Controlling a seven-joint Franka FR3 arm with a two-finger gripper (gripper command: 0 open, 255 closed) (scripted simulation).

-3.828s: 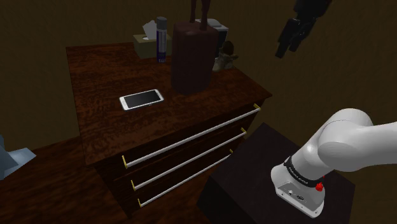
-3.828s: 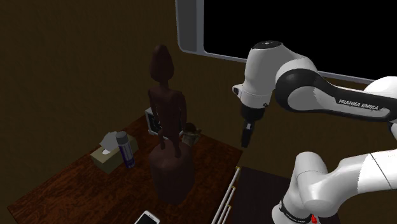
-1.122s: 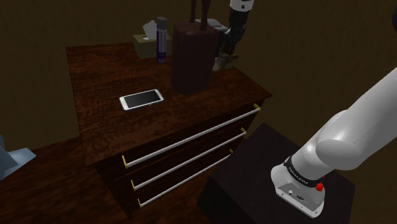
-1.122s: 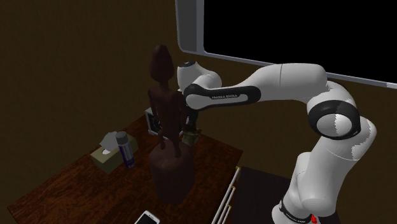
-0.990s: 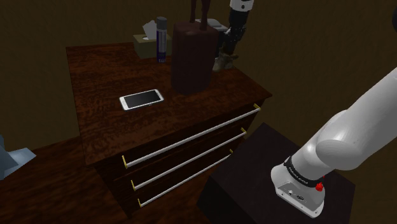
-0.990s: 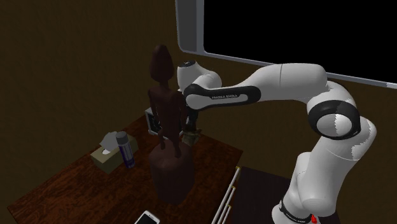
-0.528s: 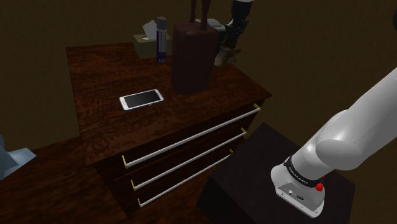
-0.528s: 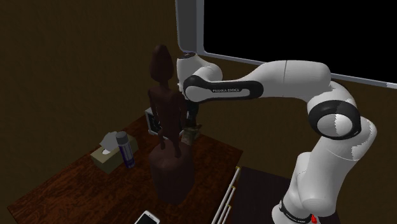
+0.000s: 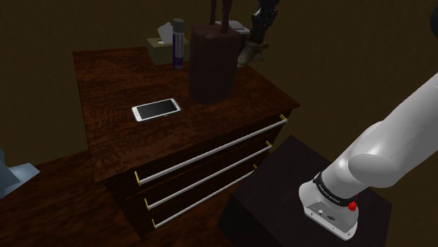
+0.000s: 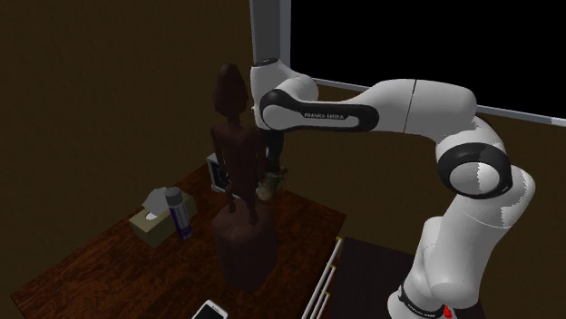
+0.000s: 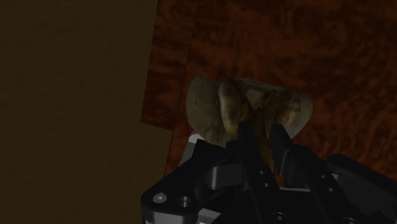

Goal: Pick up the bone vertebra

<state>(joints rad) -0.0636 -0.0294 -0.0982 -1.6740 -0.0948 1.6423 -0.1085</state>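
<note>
The bone vertebra is a knobbly tan-beige lump clasped between my black fingers in the wrist view, hanging above the dresser's reddish-brown top. In the shoulder view the vertebra hangs just under my gripper, lifted a little off the far corner of the dresser. The second exterior view has the vertebra below my gripper, right behind the tall dark statue.
A tall dark brown statue on a block base stands close beside the vertebra. A white phone lies mid-dresser. A spray can and a tissue box stand at the back. A dark box holds my stand.
My gripper has risen with the vertebra in it, lifting it off the dresser top. The arm's forearm has swung upward. Nothing else has moved.
</note>
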